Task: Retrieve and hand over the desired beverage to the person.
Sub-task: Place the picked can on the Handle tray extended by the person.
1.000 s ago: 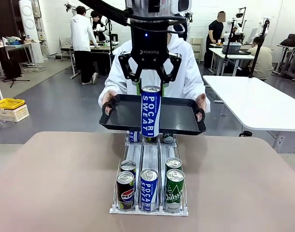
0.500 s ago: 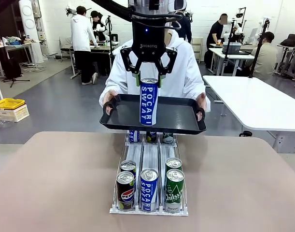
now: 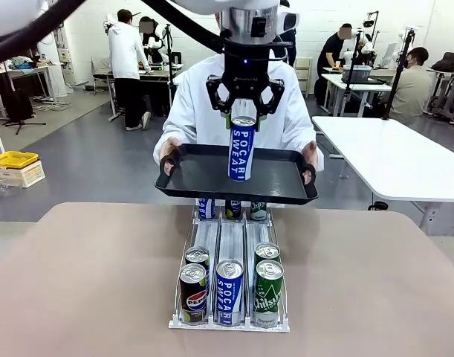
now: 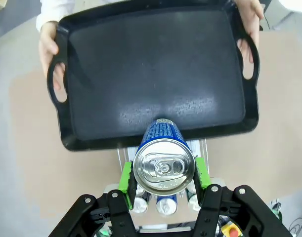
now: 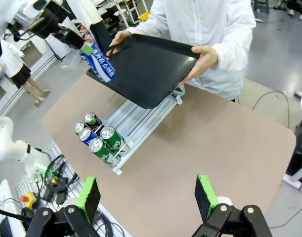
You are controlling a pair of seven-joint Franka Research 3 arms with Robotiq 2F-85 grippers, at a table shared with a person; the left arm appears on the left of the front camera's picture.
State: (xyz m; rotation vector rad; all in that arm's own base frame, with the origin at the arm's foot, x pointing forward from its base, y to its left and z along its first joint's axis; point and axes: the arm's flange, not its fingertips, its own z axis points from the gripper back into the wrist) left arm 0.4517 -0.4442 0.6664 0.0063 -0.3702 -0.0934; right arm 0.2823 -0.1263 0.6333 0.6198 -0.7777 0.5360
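My left gripper (image 3: 243,119) is shut on the top of a blue Pocari Sweat can (image 3: 241,152), which hangs upright over the near part of a black tray (image 3: 279,178). The person (image 3: 193,111), in a white jacket, holds that tray by both handles across the table. The left wrist view shows the can's silver top (image 4: 163,165) between the green pads (image 4: 125,177), with the tray (image 4: 151,74) bare below it. My right gripper (image 5: 147,195) is open, high above the table, with nothing between its fingers. From there I see the can (image 5: 99,60) at the tray's (image 5: 146,74) edge.
A clear three-lane can rack (image 3: 230,238) runs down the middle of the beige table (image 3: 85,282). At its front stand a Pepsi can (image 3: 192,291), a Pocari Sweat can (image 3: 229,290) and a green can (image 3: 269,291), with more behind. A white table (image 3: 390,156) stands at the right.
My left gripper has carried the can away from me and a little to the right, out over the tray. The person holds the tray where it was.
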